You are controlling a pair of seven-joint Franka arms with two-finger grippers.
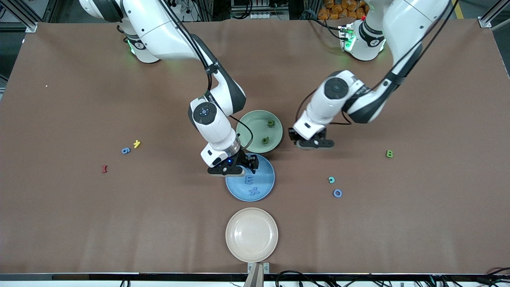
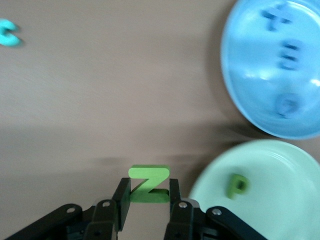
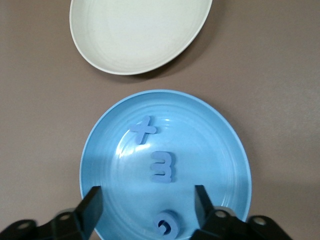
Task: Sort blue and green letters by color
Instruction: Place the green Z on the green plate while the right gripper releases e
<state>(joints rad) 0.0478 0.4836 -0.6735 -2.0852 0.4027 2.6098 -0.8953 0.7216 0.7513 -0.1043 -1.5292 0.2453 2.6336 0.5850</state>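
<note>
Mostly bare brown table (image 1: 79,223); left gripper (image 2: 146,200) fingers pinch green N (image 2: 148,183), right gripper (image 3: 148,206) fingers spread.

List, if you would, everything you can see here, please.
green plate: one, mid-table, farthest from front camera
blue plate: one, nearer
cream plate: one, nearest
blue letters: three, on blue plate
green letters: two, on green plate
blue 6, yellow K, dark red I: one each, toward right arm's end
green B, teal C, blue O: one each, toward left arm's end
green N: one, in left gripper
right gripper: open, over blue plate
left gripper: shut, beside green plate
</note>
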